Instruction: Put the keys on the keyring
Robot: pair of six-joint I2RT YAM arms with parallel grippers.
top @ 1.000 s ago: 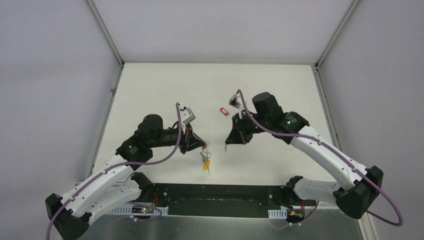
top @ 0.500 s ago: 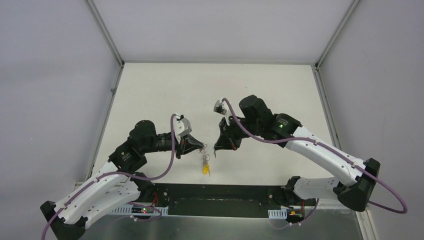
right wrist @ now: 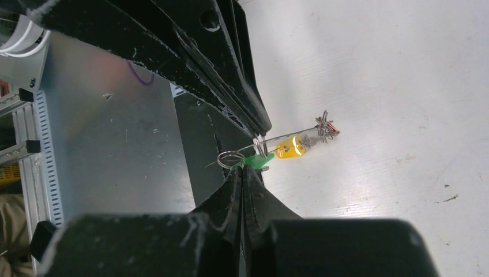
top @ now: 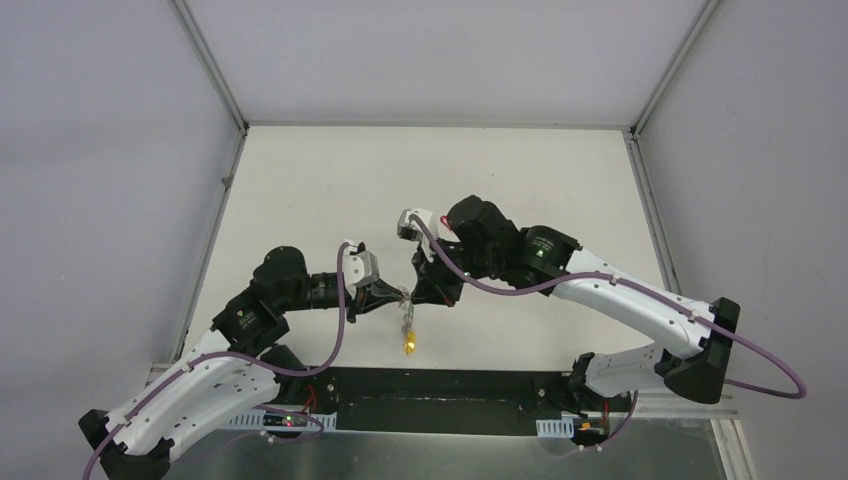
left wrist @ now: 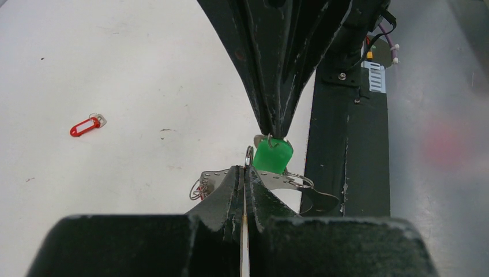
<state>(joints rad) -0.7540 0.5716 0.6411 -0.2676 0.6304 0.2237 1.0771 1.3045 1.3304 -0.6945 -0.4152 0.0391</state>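
Note:
My left gripper (left wrist: 247, 168) is shut on the keyring (left wrist: 248, 154), a flat metal plate with small wire rings, its face showing in the left wrist view. In the right wrist view the keyring (right wrist: 291, 134) shows as a thin line with a yellow-tagged key (right wrist: 290, 147) hanging from it. My right gripper (right wrist: 242, 168) is shut on a green-tagged key (right wrist: 258, 160), and the green tag (left wrist: 273, 154) touches the plate. The small tag loop (right wrist: 230, 157) sticks out beside the fingers. From above, the left gripper (top: 399, 298) and right gripper (top: 414, 296) meet tip to tip, the yellow tag (top: 408, 341) dangling below. A red-tagged key (left wrist: 86, 126) lies alone on the table.
The black base plate (top: 440, 400) runs along the near table edge just below the dangling keys. The white table (top: 320, 190) is bounded by metal rails and grey walls. Purple cables loop over both arms.
The right gripper has moved left and nearer with the green-tagged key, up to the left gripper's tip. The left arm has shifted slightly nearer with the keyring. Both stayed shut.

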